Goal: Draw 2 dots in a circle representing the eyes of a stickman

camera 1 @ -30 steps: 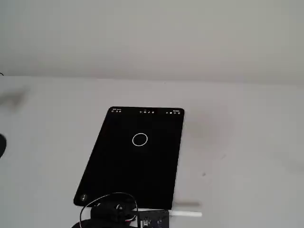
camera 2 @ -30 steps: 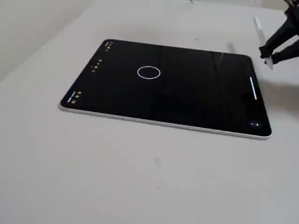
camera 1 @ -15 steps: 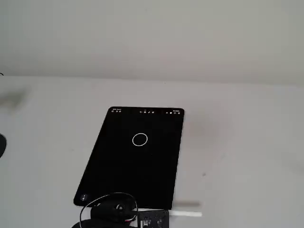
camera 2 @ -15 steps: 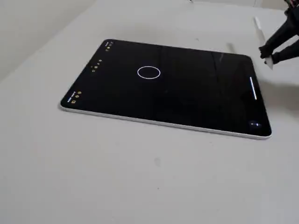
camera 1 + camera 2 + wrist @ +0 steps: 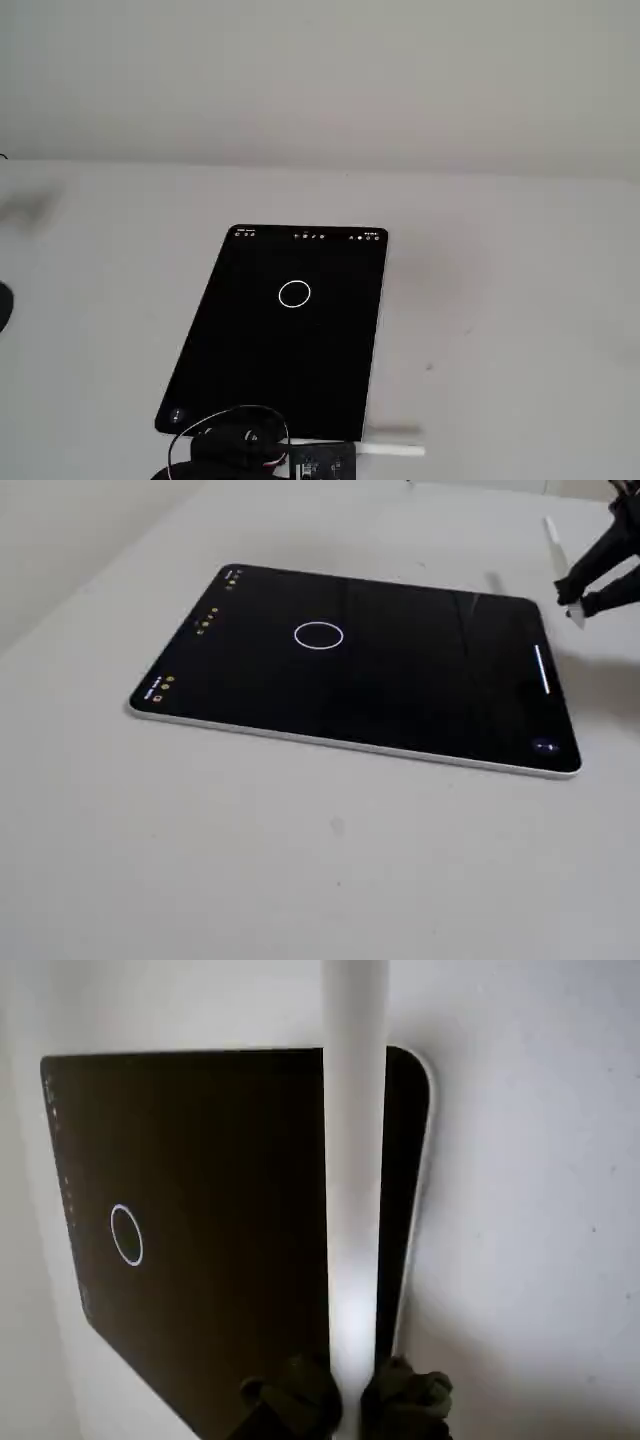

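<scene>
A black tablet (image 5: 250, 370) lies on the white table. On its screen is the circle (image 5: 294, 293), a thin white ring, also in the wrist view (image 5: 127, 1234) and the other fixed view (image 5: 319, 635). No dots show inside it. My gripper (image 5: 350, 1400) is shut on a white stylus (image 5: 355, 1160), which in the wrist view runs up across the tablet's right part. In a fixed view the gripper (image 5: 578, 600) holds the stylus (image 5: 552, 535) beyond the tablet's far right corner, away from the circle. In the other fixed view the stylus (image 5: 395, 450) sticks out by the tablet's near right corner.
Small white icons (image 5: 310, 236) line the screen's far edge. The arm's dark body and a cable (image 5: 235, 440) overlap the tablet's near edge. A dark object (image 5: 3, 305) sits at the table's left edge. A white wall stands behind the table.
</scene>
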`<control>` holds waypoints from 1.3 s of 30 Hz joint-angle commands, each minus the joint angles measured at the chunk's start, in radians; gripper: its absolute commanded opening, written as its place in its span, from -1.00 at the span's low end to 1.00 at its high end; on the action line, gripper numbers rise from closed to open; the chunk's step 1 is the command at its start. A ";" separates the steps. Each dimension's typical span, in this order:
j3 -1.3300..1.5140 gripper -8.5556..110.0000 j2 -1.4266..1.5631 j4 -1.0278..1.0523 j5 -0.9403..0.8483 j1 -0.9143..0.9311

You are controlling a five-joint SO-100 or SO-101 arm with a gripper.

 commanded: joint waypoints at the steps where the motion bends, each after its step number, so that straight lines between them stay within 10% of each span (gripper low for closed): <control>1: -0.005 -0.86 0.011 0.000 0.002 0.006; 19: 0.003 -0.86 0.011 -0.064 -0.178 -0.038; 34: 0.092 -0.86 -0.035 -0.821 -0.816 -0.249; 39: 0.080 -0.86 -0.611 -1.513 -0.983 -0.268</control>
